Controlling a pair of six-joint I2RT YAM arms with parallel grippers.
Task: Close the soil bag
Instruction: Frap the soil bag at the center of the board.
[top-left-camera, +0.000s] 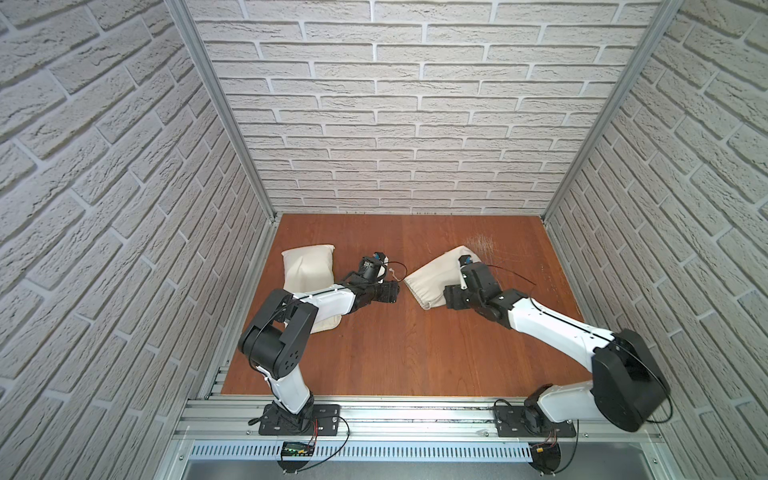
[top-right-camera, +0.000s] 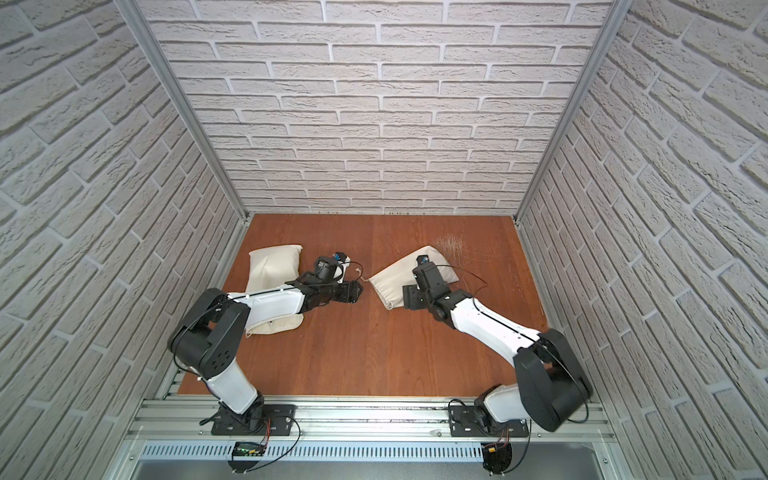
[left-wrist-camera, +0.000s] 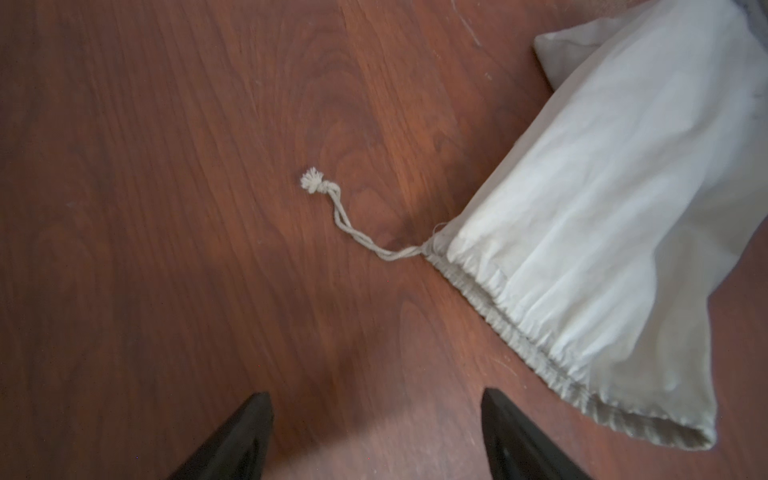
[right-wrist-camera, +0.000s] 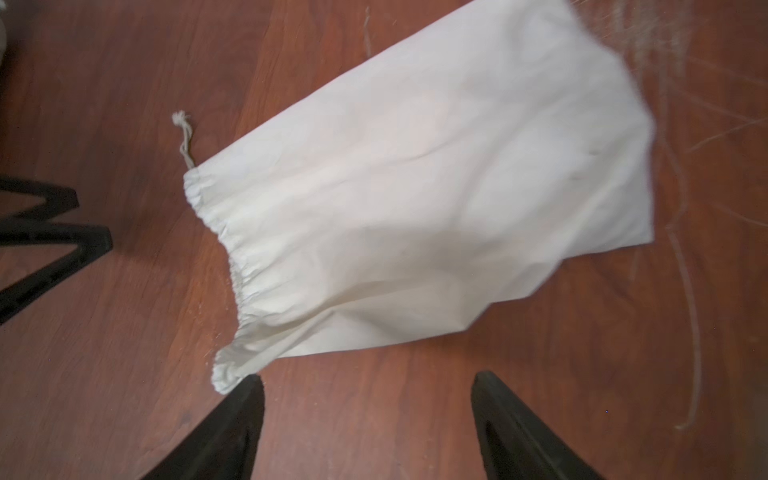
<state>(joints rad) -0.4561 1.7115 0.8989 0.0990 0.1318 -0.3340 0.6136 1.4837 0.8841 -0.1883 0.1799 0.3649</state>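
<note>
Bag (top-left-camera: 430, 280) lies flat on table (top-left-camera: 407, 357), mouth still wide.
Left gripper (left-wrist-camera: 376, 397) jaws apart, empty, near cord (left-wrist-camera: 353, 226); right gripper (right-wrist-camera: 368, 378) jaws apart, empty, beside mouth corner.

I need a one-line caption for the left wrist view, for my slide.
Left gripper, jaws open, faces the loose drawstring of the soil bag on the wooden table.

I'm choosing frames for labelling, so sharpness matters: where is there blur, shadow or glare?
Right wrist view: the soil bag is smeared by motion blur at its far end, its gathered mouth clearer. Left wrist view: drawstring knot sharp, a shadow darkens the table near the jaws. Both top views: sharp, with glare along the front rail.
</note>
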